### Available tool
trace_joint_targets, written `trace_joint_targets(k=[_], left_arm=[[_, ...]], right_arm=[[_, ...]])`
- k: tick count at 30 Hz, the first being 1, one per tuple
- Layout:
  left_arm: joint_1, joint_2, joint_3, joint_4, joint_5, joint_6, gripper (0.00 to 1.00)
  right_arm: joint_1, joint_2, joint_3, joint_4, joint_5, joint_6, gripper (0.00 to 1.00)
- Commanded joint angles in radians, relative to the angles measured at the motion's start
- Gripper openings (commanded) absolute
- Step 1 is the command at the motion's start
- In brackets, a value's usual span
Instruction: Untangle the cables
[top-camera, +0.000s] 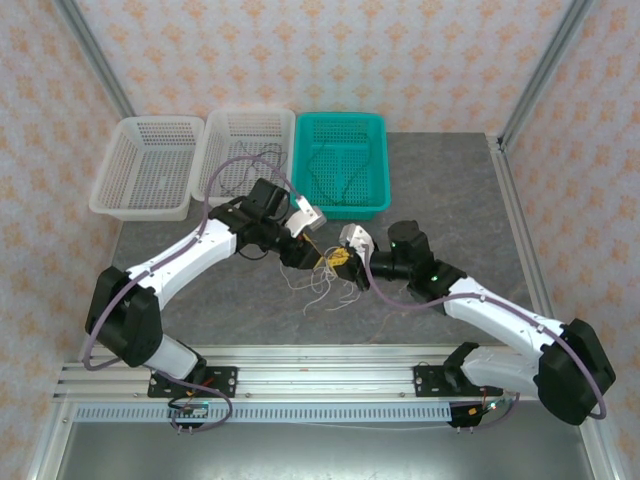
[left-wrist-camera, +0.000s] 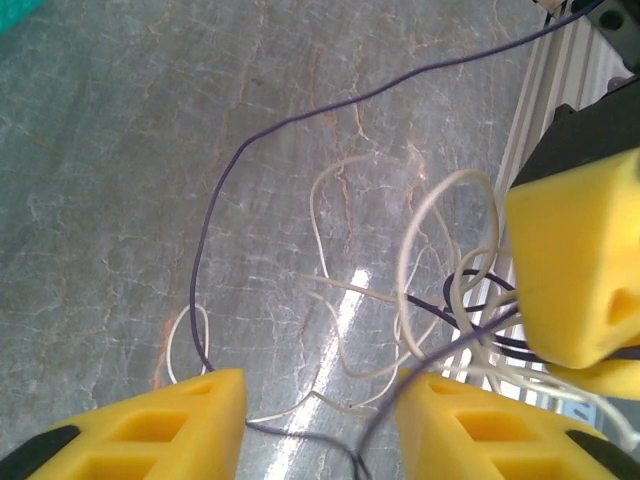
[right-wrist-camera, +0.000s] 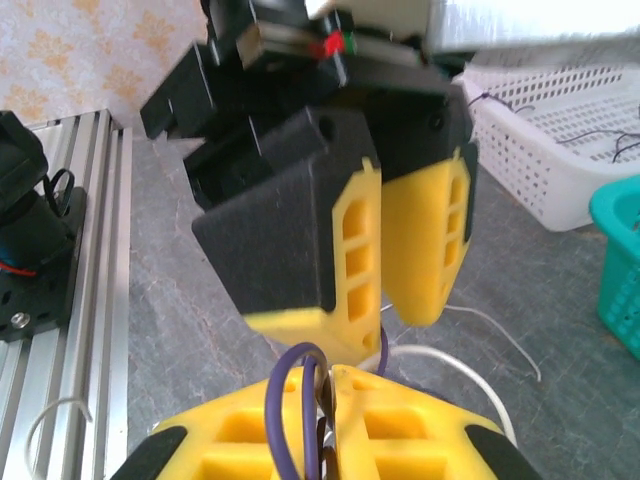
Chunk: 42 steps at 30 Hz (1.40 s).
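Pinching a thin dark purple cable (right-wrist-camera: 283, 400) between pressed-together yellow fingertips, the right gripper (right-wrist-camera: 328, 378) holds it at the seam, where a small loop of the wire arches up. Just ahead of those tips hangs the left gripper (right-wrist-camera: 378, 325), its black-and-yellow fingers a little apart.

Seen from its own wrist, the left gripper (left-wrist-camera: 322, 388) has its fingers spread with a clear gap. The dark purple cable crosses that gap close to the tips without being clamped. Whether it touches either pad cannot be told.

Ahead of the left fingers lie the thin whitish cables (left-wrist-camera: 440, 240) in tangled loops, some running under the right gripper's yellow finger (left-wrist-camera: 575, 260). From the gap the purple wire sweeps away in a long curve over the grey marbled tabletop (left-wrist-camera: 100, 200).

From above, the two grippers meet nearly tip to tip, left (top-camera: 322, 258) and right (top-camera: 342, 260), with the loose tangle of cables (top-camera: 325, 285) on the table just on the arms' side of them.

Well beyond the fingers, at the far edge, stand a teal plastic mesh basket (top-camera: 380, 170) and a white plastic mesh basket (top-camera: 250, 113), each holding thin dark wires. A second white basket (top-camera: 150, 123) stands beside them.
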Motion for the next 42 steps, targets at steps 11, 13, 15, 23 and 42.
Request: trace_joint_targets(k=[11, 13, 15, 23, 42], left_arm=[[0.004, -0.059, 0.022, 0.026, -0.006, -0.028, 0.00], [0.007, -0.097, 0.032, 0.068, -0.018, -0.064, 0.00], [0.009, -0.124, 0.069, 0.074, -0.022, -0.086, 0.00], [0.007, -0.152, 0.246, 0.044, 0.011, -0.126, 0.00], [-0.059, -0.107, 0.148, 0.051, -0.056, -0.131, 0.00]], right_arm=[[-0.005, -0.039, -0.057, -0.030, 0.115, -0.044, 0.18], [-0.005, -0.040, -0.098, -0.053, 0.166, -0.052, 0.21], [-0.005, -0.035, -0.133, -0.073, 0.205, -0.065, 0.24], [-0.005, -0.012, -0.181, -0.052, 0.186, -0.011, 0.26], [-0.005, -0.228, 0.010, 0.094, 0.180, 0.116, 0.60]])
